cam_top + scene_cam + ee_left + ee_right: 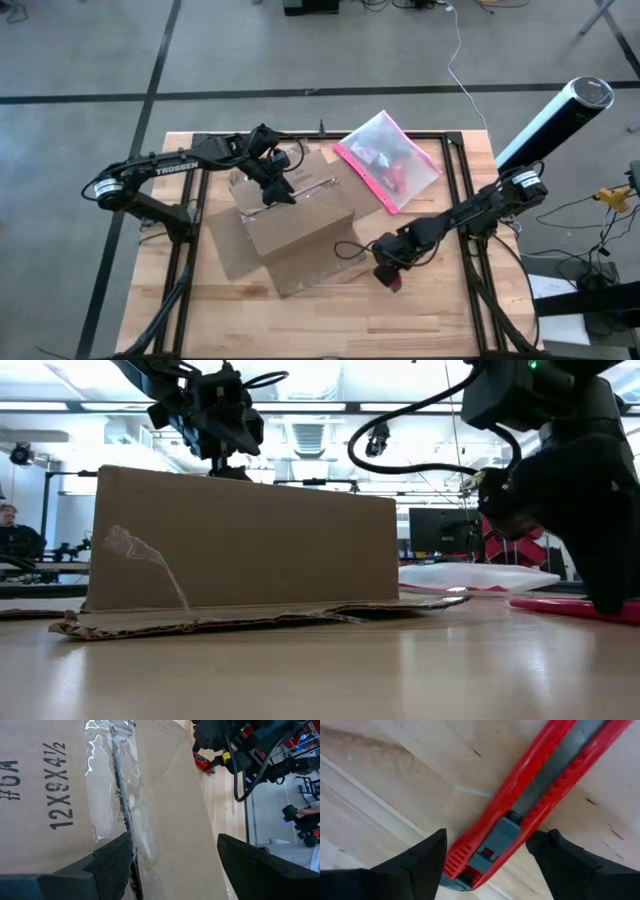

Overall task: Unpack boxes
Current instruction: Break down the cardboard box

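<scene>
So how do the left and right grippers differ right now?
The left gripper is over the cardboard box, fingers open astride its taped seam. The right gripper is down at the bare table, open around a red utility knife lying flat. Both are open, gripping nothing.

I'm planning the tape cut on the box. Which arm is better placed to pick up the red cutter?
The right. Its open gripper straddles the red cutter lying on the table. The left gripper is open over the box, at its taped seam.
</scene>
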Action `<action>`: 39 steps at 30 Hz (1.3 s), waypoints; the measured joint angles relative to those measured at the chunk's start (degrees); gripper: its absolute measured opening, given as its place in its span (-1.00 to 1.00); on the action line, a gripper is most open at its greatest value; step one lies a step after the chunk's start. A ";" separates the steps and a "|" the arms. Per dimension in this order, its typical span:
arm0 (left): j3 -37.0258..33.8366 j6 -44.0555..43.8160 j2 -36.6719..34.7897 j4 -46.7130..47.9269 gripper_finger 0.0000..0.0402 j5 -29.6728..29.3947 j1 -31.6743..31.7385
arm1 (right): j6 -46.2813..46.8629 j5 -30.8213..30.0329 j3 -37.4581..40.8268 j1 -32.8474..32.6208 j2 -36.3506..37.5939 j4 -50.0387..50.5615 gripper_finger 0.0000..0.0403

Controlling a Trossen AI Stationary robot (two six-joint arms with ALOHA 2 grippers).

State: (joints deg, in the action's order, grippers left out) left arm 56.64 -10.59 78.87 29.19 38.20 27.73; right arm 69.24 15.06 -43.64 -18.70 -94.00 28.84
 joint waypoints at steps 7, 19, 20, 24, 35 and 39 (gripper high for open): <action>0.00 -0.22 0.00 0.08 0.38 -0.07 -0.07 | -7.64 0.20 0.27 -0.06 0.44 -0.03 -0.32; 0.01 -0.05 0.00 -0.24 0.38 -0.15 -0.17 | -13.34 0.28 0.52 -0.07 3.98 0.35 -0.84; 0.01 -0.04 0.00 -0.24 0.38 -0.14 -0.17 | -13.30 0.75 0.52 -0.07 4.61 1.02 -0.84; 0.00 0.11 0.00 -0.34 0.38 -0.13 -0.17 | -13.14 1.53 0.53 -0.10 8.52 4.51 -0.84; 0.01 2.94 0.00 -5.72 0.38 2.73 -0.58 | -9.92 -2.21 0.27 -0.07 23.98 11.74 -0.84; 2.39 2.76 0.00 -10.55 0.38 3.26 -1.57 | -10.26 -8.13 -1.88 1.12 28.84 11.70 -0.84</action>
State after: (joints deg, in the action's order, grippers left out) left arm 59.03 -7.83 78.87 18.65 41.46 26.16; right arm 58.98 6.92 -45.51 -17.58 -65.16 40.54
